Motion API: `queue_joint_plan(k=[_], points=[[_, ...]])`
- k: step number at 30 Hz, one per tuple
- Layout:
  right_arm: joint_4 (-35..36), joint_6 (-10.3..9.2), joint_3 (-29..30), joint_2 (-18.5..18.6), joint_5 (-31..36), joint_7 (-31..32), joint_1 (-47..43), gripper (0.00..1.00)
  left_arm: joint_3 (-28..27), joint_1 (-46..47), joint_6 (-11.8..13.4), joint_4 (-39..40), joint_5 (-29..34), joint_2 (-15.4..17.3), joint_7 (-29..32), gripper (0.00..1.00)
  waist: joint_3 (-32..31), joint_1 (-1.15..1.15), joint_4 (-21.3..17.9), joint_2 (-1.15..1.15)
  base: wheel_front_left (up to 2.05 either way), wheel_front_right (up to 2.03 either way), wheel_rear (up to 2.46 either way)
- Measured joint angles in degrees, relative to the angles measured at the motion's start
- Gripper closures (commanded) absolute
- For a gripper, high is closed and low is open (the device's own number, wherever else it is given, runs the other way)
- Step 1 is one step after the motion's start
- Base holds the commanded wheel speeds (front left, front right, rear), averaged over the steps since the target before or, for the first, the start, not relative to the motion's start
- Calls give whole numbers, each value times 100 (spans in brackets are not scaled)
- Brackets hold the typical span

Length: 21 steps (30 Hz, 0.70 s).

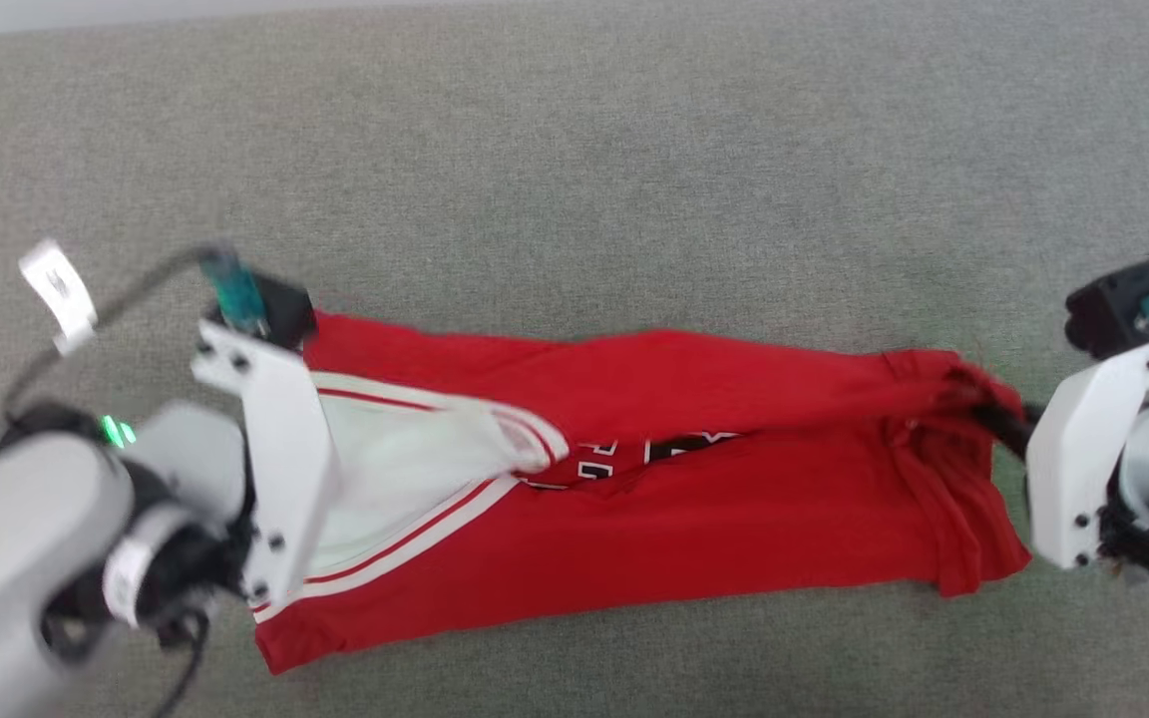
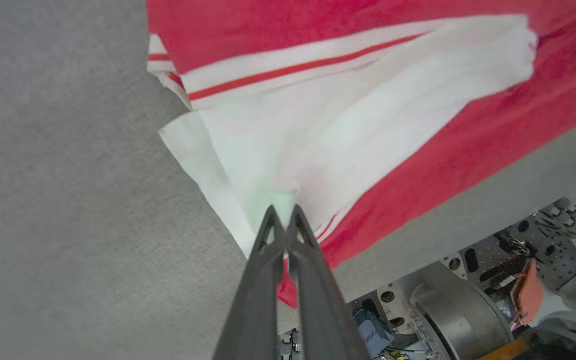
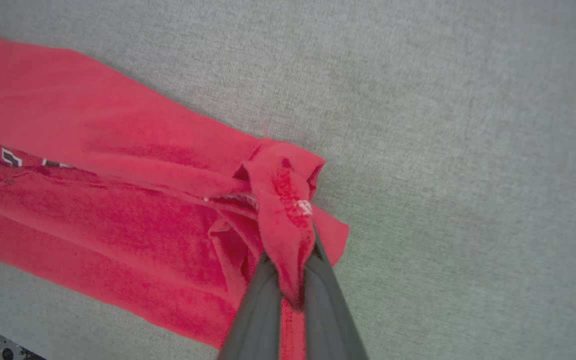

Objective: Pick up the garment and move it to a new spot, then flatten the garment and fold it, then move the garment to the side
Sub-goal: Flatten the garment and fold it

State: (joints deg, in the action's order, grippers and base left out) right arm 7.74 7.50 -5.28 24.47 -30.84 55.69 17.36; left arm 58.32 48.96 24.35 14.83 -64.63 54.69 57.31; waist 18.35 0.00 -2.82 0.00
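The red garment (image 1: 694,529) lies stretched lengthwise across the grey surface, folded into a long band with a strip of chest lettering showing. Its white sleeve (image 1: 405,469) with striped trim lies at the left end. My left gripper (image 2: 283,212) is shut on the sleeve's white fabric (image 2: 348,125); in the head view its fingers are hidden under the white wrist bracket (image 1: 280,459). My right gripper (image 1: 1001,424) is shut on the bunched red hem at the garment's right end (image 3: 283,200), with cloth pinched between its dark fingers (image 3: 263,300).
The grey fabric surface (image 1: 574,179) spreads wide behind and beside the garment. A cable with a white tag (image 1: 56,284) hangs by the left arm. The robot's base and other hardware (image 2: 458,310) show beyond the surface's near edge in the left wrist view.
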Motion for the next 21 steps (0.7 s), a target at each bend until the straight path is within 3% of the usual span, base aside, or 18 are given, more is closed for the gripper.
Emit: queue_joint_plan(k=[3, 4, 5, 6, 7, 8, 14, 21], points=[[-218, -1, -27, -157, 0, 51, -93, 100, 67, -348, 127, -31, -99, -40, -155, 100, 8, 0, 21, 0, 0, 0, 0], [-301, 0, -33, -216, 0, 26, -92, 95, 74, -433, 149, -136, -123, -80, -231, 100, 10, 0, 27, 0, 0, 0, 0], [-406, -1, -59, -252, 3, -9, -84, 69, 70, -497, 152, -243, -219, -142, -299, 88, 9, 0, 35, 0, 0, 0, 0], [-495, -1, -109, -265, 21, -38, -57, 50, 46, -555, 136, -344, -258, -210, -399, 44, 9, 0, 38, 0, 0, 0, 0], [-583, 0, -110, -296, 27, -98, -23, 0, 14, -586, 130, -468, -258, -278, -517, 16, 5, 0, 45, 0, 0, 0, 0], [-660, 0, -110, -316, 33, -137, 4, 0, -12, -592, 79, -563, -258, -321, -612, 0, -3, 0, 51, 0, 0, 0, 0], [-811, -1, -26, -361, 67, -163, 110, 0, -311, -688, -176, -795, -241, -380, -1373, 0, -78, 0, 83, 0, 0, 0, 0], [-776, -1, 481, -381, 57, 265, 54, 0, -775, -914, -434, -700, -9, -347, -2762, 0, -159, 0, 185, 0, 0, 0, 0]])
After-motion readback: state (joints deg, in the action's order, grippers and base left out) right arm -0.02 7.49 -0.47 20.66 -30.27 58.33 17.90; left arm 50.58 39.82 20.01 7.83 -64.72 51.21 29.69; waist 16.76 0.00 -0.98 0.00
